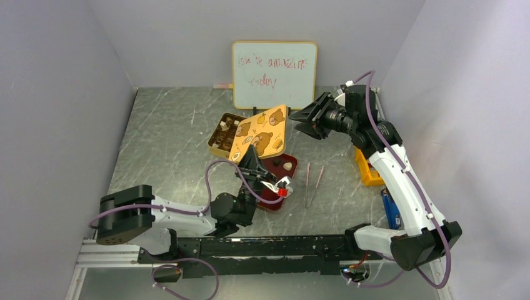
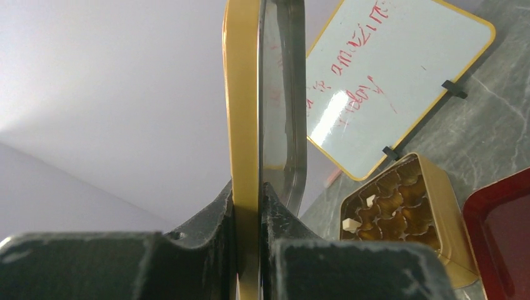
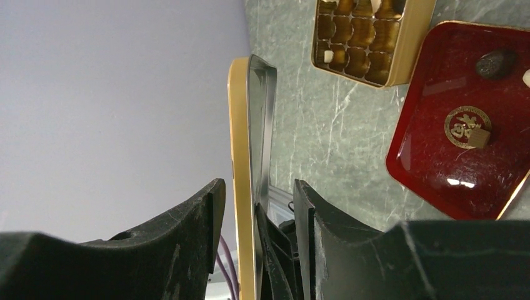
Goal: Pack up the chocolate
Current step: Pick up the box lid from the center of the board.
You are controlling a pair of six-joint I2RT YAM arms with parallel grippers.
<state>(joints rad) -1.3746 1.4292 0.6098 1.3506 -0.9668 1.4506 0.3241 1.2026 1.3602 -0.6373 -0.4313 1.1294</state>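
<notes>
Chocolate [image 3: 495, 62] sits on the red tray [image 3: 437, 169]. Left claw [image 1: 252, 154] grips the lid [image 1: 262, 131]; right claw [image 1: 298, 120], 3 o'clock, gapes

Red handwriting on whiteboard [image 1: 274, 74] reads approx. "…amazing today"; 1st word unclear.

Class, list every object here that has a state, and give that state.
lid: lifted off, held on edge
tin: open, most cells empty
red tray: holds a few chocolate pieces
left gripper: shut on lid
right gripper: open, astride lid edge
tweezers: lying flat, unheld
</notes>
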